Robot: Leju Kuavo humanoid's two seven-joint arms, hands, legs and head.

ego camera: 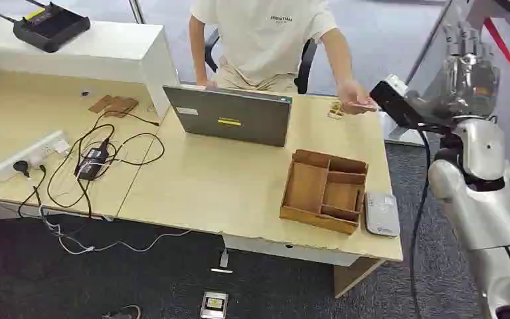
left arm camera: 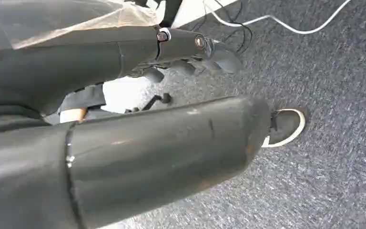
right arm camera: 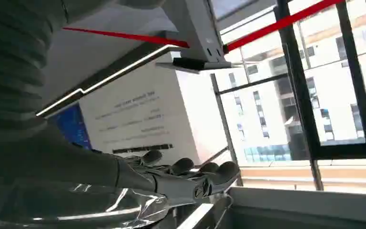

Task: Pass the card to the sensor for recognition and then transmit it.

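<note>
While the right hand (ego camera: 468, 66) hangs empty, fingers extended, beyond the desk's (ego camera: 239, 193) edge, person's hand (ego camera: 353, 98) holds card (ego camera: 365, 106).

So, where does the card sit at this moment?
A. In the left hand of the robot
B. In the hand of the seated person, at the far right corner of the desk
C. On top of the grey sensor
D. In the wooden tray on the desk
B: the card is between the fingers of the person's hand, while the wooden tray and the grey sensor have no card on them.
</note>
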